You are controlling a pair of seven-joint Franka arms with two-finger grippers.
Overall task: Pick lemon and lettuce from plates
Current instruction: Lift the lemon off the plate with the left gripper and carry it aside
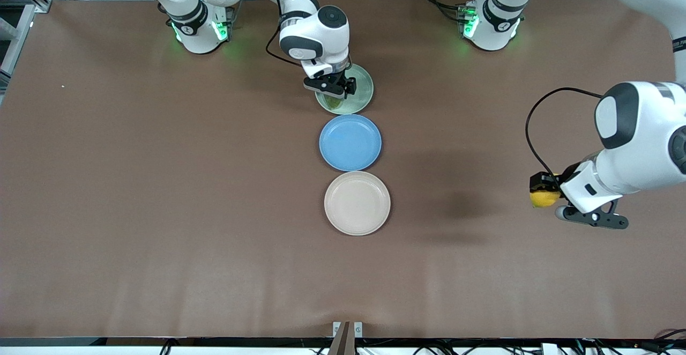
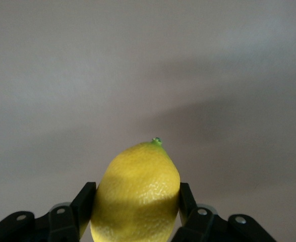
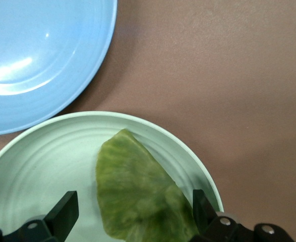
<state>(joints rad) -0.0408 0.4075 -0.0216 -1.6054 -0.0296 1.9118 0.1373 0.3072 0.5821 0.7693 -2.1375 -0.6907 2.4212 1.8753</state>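
Left pincer (image 1: pixel 542 191): clamped on lemon (image 1: pixel 544 198), raised over bare bench (image 1: pixel 161 183) toward left arm's end, well apart from plates; fingers (image 2: pixel 84 204) press both flanks at widest girth, nub pointing away from wrist, likely so the oval cannot roll out.
Lemon: off its plate, in the air; presumably lifted from cream plate (image 1: pixel 357 203), now bare. Lemon half of task judged done, bar set-down.
Right pincer (image 1: pixel 333 88): spread wide, holding nothing, low over mint plate (image 1: pixel 362 93); fingers (image 3: pixel 62 214) straddle lettuce (image 3: pixel 137 194), one each side, apparently lined up to pinch.
Lettuce: flat on mint plate, near rim toward blue plate (image 1: pixel 350 142), partly hidden under pincer in front view. Not yet gripped.
Blue plate: bare, between mint and cream; no part in task.
Plate row: mint farthest from front camera, cream nearest.
Risk (judgement): thin flat leaf, fingertips may slide over it or scrape plate; low descent needed before closing.
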